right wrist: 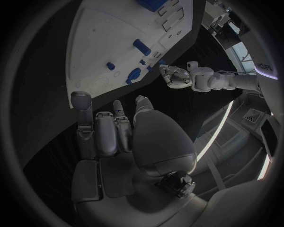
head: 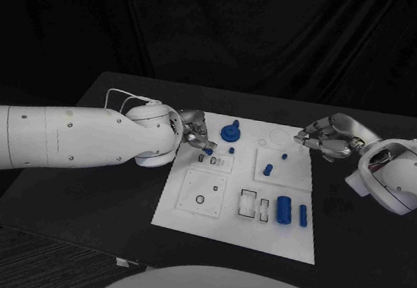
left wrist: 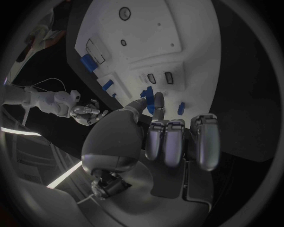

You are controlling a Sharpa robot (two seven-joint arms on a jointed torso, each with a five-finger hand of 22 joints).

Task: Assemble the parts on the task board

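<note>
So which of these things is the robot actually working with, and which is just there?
In the job:
white task board
small blue part pinched by the left hand
large blue cylinder
blue knobbed piece
right hand, holding nothing

Just there:
black table

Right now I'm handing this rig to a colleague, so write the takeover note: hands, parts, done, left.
Left hand: at the task board's left edge, pinching a small blue part between its fingertips.
Right hand: holds nothing, fingers curled in, above the board's far right corner.
Parts: a flat round blue piece with a knob lies near the far edge; a large blue cylinder and a slimmer one lie near the right edge.
Done: cannot tell.
Left: place the pinched part, then seat the loose cylinders.
</note>
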